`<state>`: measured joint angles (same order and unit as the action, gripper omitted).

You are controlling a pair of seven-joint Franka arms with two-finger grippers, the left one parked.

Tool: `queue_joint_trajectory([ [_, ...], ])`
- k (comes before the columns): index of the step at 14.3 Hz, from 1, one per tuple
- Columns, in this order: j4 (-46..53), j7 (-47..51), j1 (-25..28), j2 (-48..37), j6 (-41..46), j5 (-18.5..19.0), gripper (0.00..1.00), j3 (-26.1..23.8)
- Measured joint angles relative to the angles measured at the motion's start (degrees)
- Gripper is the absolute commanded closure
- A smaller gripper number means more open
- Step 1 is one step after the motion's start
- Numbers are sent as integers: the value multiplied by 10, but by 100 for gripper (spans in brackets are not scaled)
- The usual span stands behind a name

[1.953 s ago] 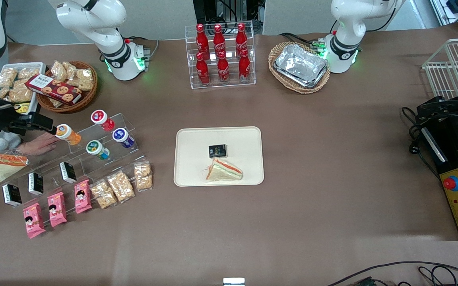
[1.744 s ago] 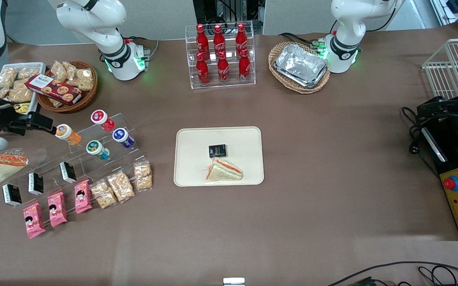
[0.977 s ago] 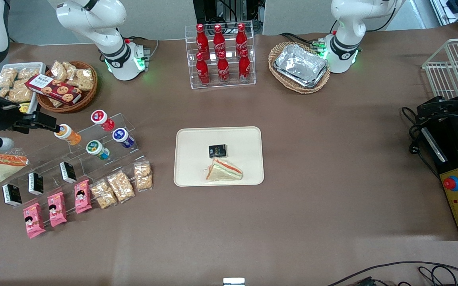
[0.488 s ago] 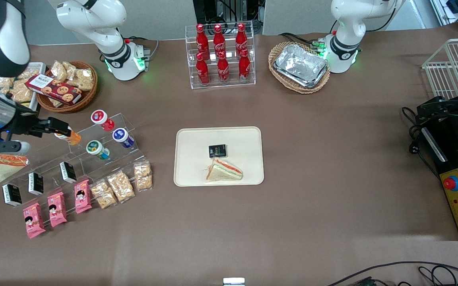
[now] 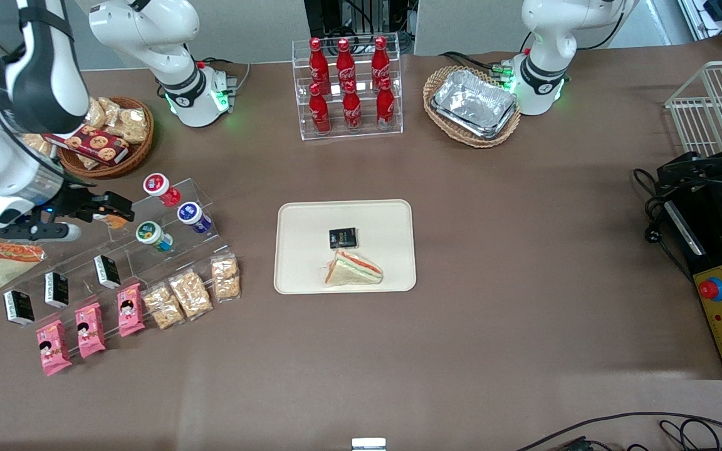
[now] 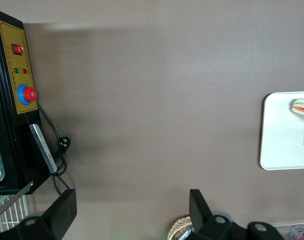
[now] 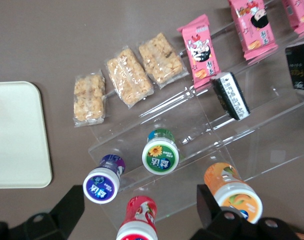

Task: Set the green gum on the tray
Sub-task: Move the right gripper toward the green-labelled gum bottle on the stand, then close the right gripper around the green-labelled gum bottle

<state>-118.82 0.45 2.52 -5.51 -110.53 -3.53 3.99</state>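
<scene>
Nearest the front camera, pink snack packets are lying along the lowest step of the clear acrylic stepped stand, toward the working arm's end of the table. Farther up the stand, the small teal-green gum bottle with its white-rimmed green lid is resting tilted, beside the blue-lidded bottle. The right arm's black two-finger gripper is hovering over the orange bottle, its jaws spread wide and holding nothing. The large cream-beige rectangular tray is lying well apart at mid-table, carrying a wrapped sandwich.
</scene>
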Motion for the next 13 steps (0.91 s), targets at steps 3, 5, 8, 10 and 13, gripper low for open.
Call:
queue_joint_trajectory([
  [3,-54,0,0,-5,-56,0,0,-2],
  [5,-86,0,0,-5,-97,1,0,-2],
  [8,-140,-1,3,0,-159,21,0,-2],
  [10,-160,-1,7,6,-180,25,0,-3],
  [13,-168,-1,10,17,-199,25,0,-4],
])
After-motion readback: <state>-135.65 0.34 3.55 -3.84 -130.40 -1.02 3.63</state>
